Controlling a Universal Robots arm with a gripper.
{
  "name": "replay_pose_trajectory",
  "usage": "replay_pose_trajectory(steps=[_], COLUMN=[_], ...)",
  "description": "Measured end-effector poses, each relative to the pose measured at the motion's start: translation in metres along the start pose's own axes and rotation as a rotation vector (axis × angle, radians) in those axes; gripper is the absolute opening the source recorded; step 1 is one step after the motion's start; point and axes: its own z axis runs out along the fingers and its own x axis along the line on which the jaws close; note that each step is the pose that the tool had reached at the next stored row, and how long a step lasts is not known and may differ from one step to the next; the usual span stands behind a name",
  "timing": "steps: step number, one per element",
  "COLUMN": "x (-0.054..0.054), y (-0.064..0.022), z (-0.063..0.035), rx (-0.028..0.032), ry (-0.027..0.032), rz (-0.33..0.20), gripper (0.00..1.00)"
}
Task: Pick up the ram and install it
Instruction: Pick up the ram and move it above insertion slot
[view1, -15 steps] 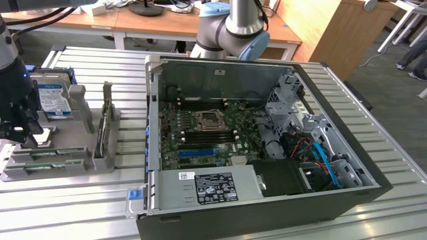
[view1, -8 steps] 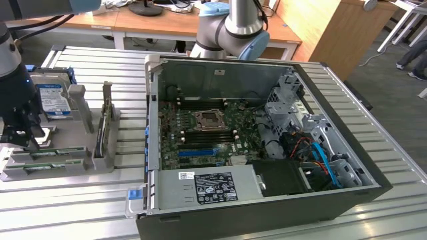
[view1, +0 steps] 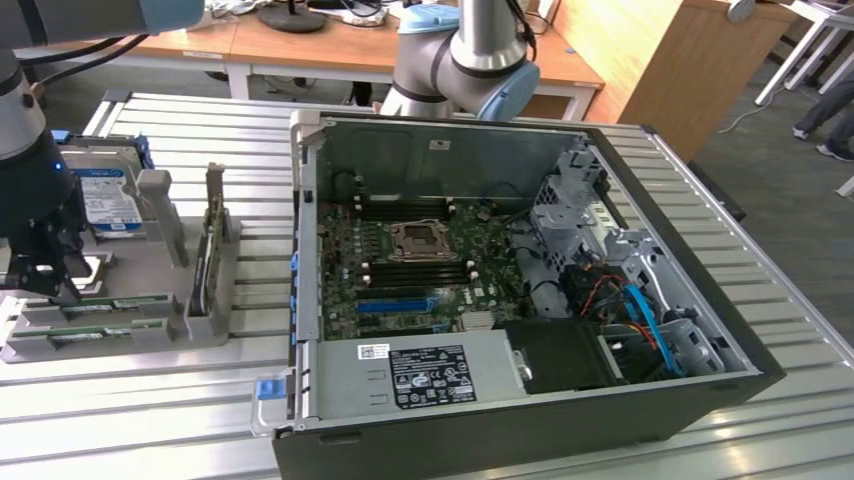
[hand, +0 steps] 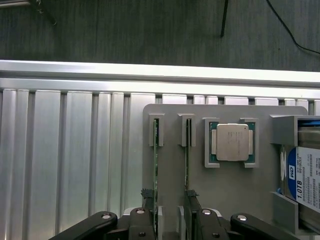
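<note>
Green ram (hand: 155, 170) in grey holder (hand: 225, 190) | hand (hand: 170, 210) spread wide, gripping nothing

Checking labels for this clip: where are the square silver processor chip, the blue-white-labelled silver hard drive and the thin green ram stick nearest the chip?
Square silver processor chip (hand: 232, 142): wrist view, centre of its lid.
Silver hard drive (hand: 306, 182): wrist view, blue-white label.
Thin green ram stick (hand: 186, 162): wrist view, exposed long edge.
</note>
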Motion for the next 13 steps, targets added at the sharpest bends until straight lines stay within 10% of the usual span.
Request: replay_pose_trajectory(steps=[13], x=[0.0007], y=[-0.0041], z=[-0.0002], rx=[-0.0003], ry=[0.0005], rz=[-0.009], gripper=[0.37])
